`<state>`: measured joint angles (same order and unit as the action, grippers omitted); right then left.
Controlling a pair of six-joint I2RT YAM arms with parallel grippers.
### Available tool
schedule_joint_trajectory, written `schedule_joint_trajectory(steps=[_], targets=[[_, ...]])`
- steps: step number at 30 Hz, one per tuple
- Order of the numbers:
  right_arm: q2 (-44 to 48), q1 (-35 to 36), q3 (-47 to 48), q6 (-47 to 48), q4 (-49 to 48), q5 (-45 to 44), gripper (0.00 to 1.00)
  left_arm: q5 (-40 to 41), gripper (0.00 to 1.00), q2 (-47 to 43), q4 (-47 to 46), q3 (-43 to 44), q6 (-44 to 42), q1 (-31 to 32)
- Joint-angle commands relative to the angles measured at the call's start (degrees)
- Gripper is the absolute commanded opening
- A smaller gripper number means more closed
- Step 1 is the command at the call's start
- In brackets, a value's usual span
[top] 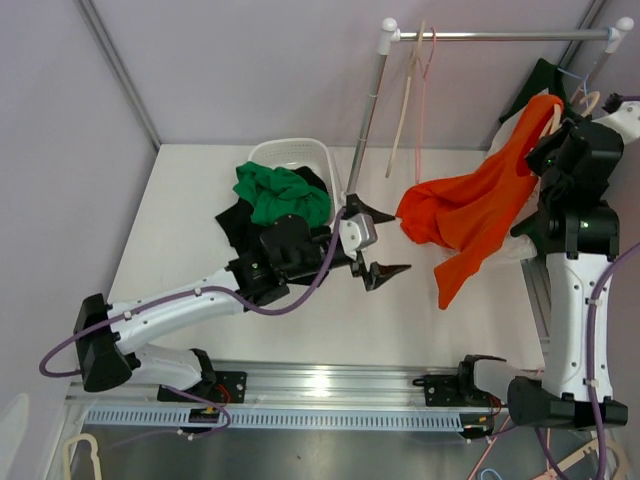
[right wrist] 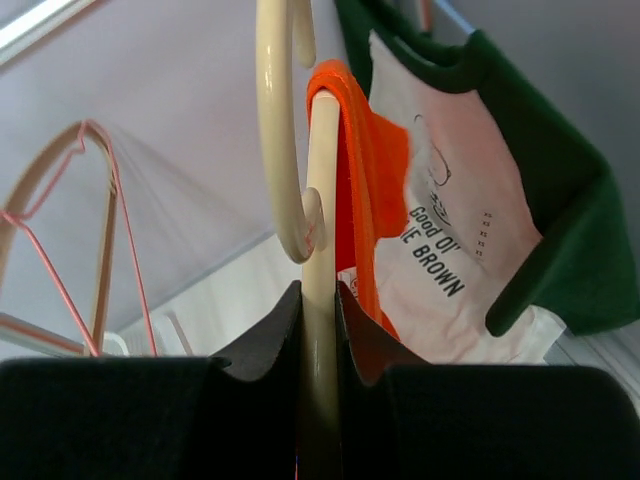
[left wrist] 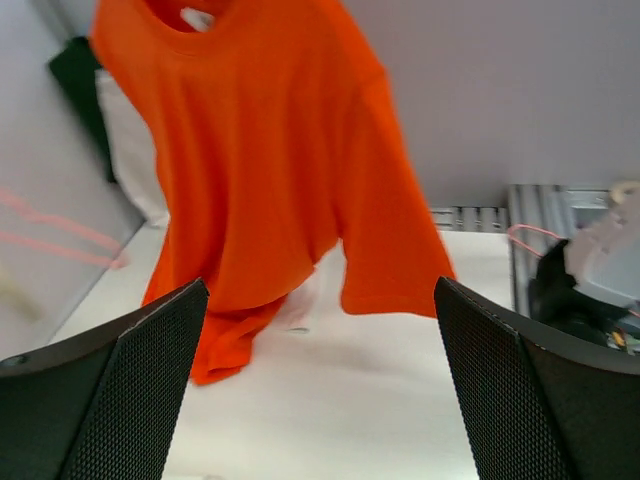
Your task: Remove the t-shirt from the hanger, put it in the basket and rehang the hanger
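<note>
only the right wrist view shows the grip itself. the right pincer [right wrist: 318, 335] is nearly closed, its two dark fingers pinched on the stem of the cream hanger [right wrist: 321, 200] just below the hook. the orange t-shirt [right wrist: 365, 190] is draped over that hanger. the same view shows a white shirt with dark green sleeves [right wrist: 450, 230] and black lettering hanging just beyond the orange one, and a pink wire hanger [right wrist: 110, 190] off to the left.

the top view gives the layout. the orange t-shirt hangs from the upper right, by the right arm's wrist. it sags down and to the left, with its lower end reaching the white worktop [top: 300, 330]. the left pincer [top: 378, 241] is near the middle of the worktop, spread wide with nothing between its fingers. it faces the t-shirt and is apart from it. in the left wrist view the shirt fills the space beyond the two mesh-faced fingers [left wrist: 110, 400].

a metal rail [top: 500, 35] runs across the top, and its upright pole [top: 365, 120] comes down just beside the left pincer. behind the left arm a white basket [top: 290, 153] holds a green garment [top: 285, 195] and a black garment [top: 235, 225], the black one spilling over its edge.
</note>
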<state>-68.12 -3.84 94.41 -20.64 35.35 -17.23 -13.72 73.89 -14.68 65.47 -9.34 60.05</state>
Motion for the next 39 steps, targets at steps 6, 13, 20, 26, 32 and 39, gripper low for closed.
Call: schedule_joint_trajectory(steps=[6,13,20,26,32,39], targets=[[2.7,0.5,2.6,-8.6,4.8,-8.6,0.00,-4.0,1.00,4.9,-17.7,-4.8,-5.2,8.8],[4.6,1.1,1.8,-7.9,4.6,-5.2,0.00,-3.9,0.99,13.0,-19.8,0.3,-3.2,11.6],[6.6,1.4,0.9,-7.1,2.6,-1.8,0.00,9.8,1.00,20.6,-19.4,6.5,0.6,12.4],[7.1,1.4,0.5,-7.0,2.8,0.8,0.00,19.2,0.92,25.0,-17.8,10.5,2.6,12.7],[6.6,1.5,0.3,-7.3,2.5,1.6,0.00,18.5,0.25,26.8,-15.7,12.6,1.5,13.6],[4.8,1.6,-0.1,-7.4,2.1,0.4,0.00,7.7,0.01,19.2,-18.1,0.8,-5.7,19.5]])
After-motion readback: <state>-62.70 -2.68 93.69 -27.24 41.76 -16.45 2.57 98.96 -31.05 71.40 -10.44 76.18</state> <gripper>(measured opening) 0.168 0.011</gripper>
